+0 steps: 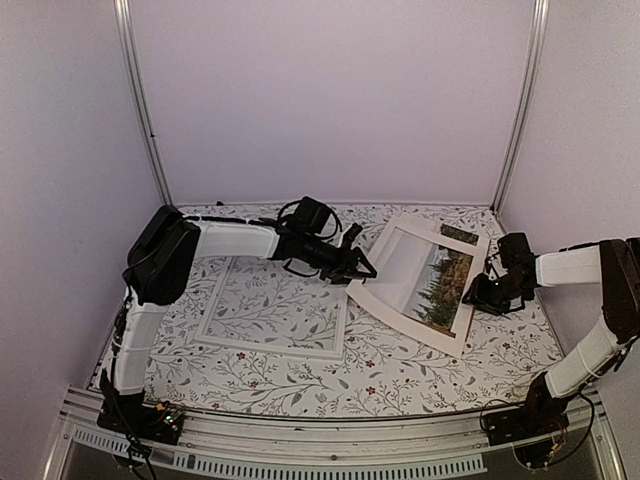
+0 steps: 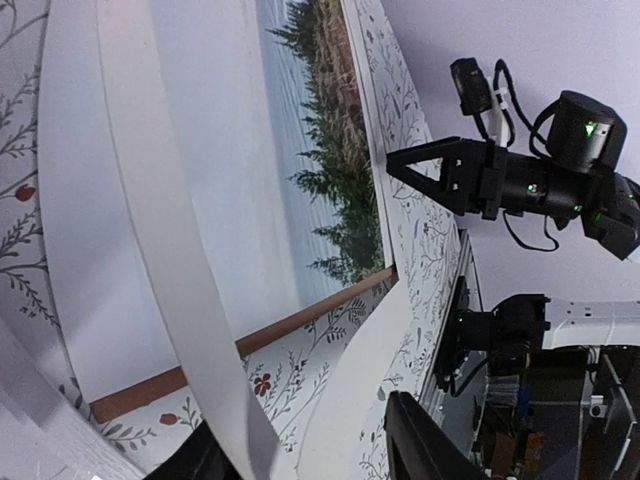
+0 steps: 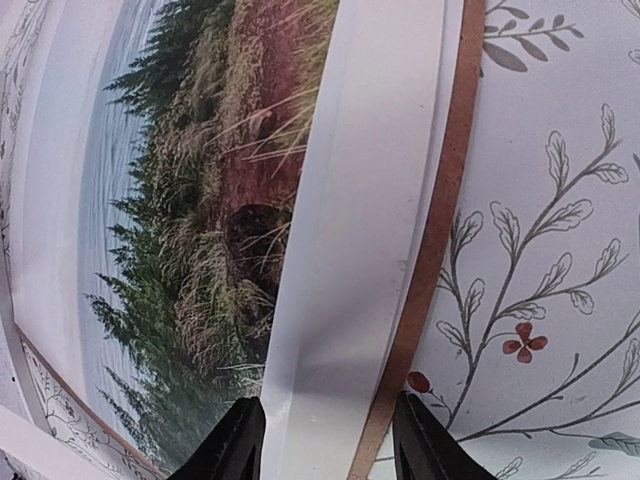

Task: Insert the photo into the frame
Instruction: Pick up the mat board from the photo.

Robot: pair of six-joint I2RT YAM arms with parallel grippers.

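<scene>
The photo [image 1: 420, 285] looks like smooth, semi-glossy paper. Brown board [image 3: 428, 240] under it is matt, bench [image 1: 400, 375] cover too.

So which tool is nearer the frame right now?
Left. The left tool sits just off the frame's far right corner, at the photo's left edge; the right tool is farther away, across the photo at its right edge.

Left arm [image 1: 240, 240]: white-sleeved links, bulky black shoulder and elbow housings, looped black cable at the wrist. Right arm [image 1: 570, 268]: same white links, black joints. Jaws matte black, angular. Green indicator lights [image 2: 530, 187] lit on the right wrist housing.
</scene>
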